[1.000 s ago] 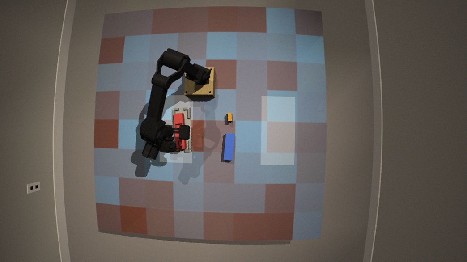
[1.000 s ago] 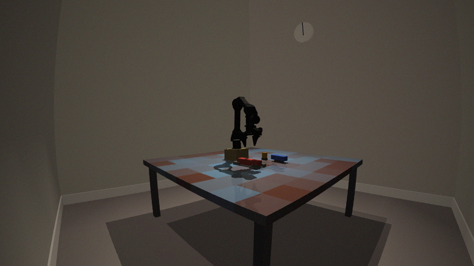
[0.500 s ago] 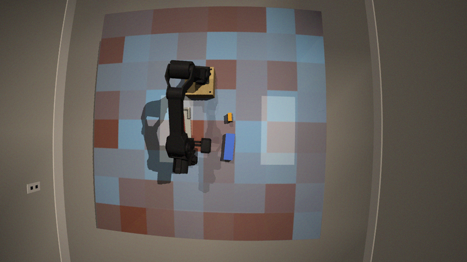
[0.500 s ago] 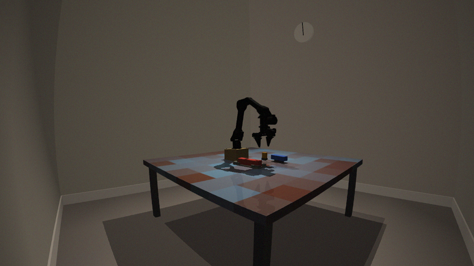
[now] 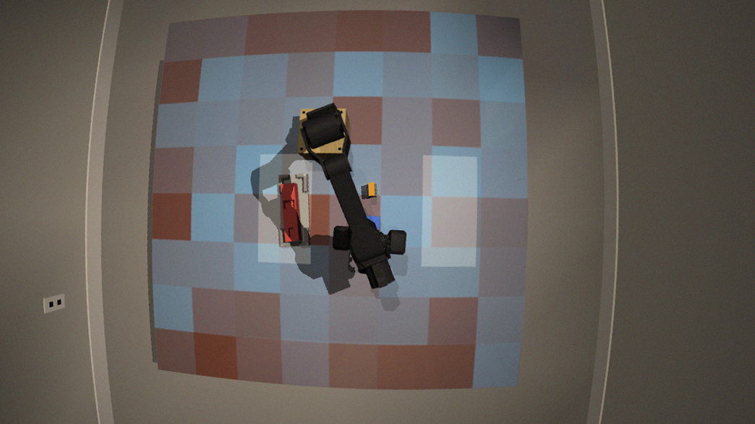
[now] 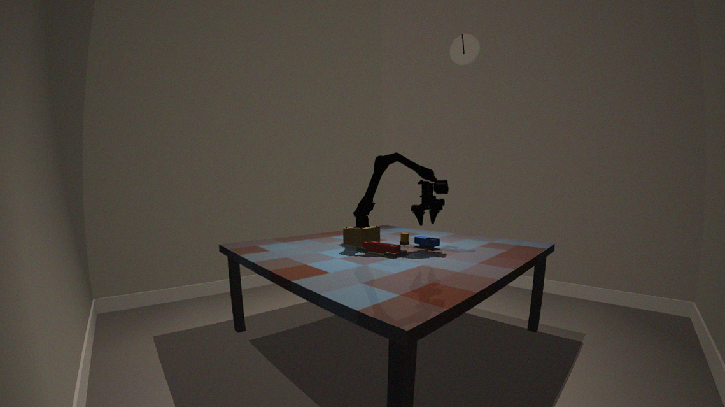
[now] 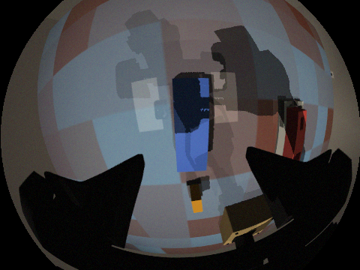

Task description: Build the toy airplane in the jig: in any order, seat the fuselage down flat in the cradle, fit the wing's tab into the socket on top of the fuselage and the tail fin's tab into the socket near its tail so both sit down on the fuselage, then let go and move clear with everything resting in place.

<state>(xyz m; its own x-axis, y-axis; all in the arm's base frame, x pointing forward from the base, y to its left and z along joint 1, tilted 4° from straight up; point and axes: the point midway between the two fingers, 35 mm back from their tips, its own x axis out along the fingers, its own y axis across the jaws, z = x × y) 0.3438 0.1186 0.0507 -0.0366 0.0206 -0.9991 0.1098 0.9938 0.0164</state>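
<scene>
Hovering high, black gripper [image 6: 430, 216] spread, empty — over long blue block wing [image 7: 191, 125]. Risk: off-centre descent clips small orange tail fin [image 7: 198, 202] nearby — or tilted grasp.

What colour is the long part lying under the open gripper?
Blue. The wing shows best in the wrist view, lying flat on the table.

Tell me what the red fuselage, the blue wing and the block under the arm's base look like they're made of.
Red fuselage: likely plastic, going by its flat, uniform matte colour. Blue wing: probably the same, a plain slab with no grain or shine. Base block: tan, possibly wood or board, with dark dots like fasteners at its corners. None of this can be confirmed.
</scene>
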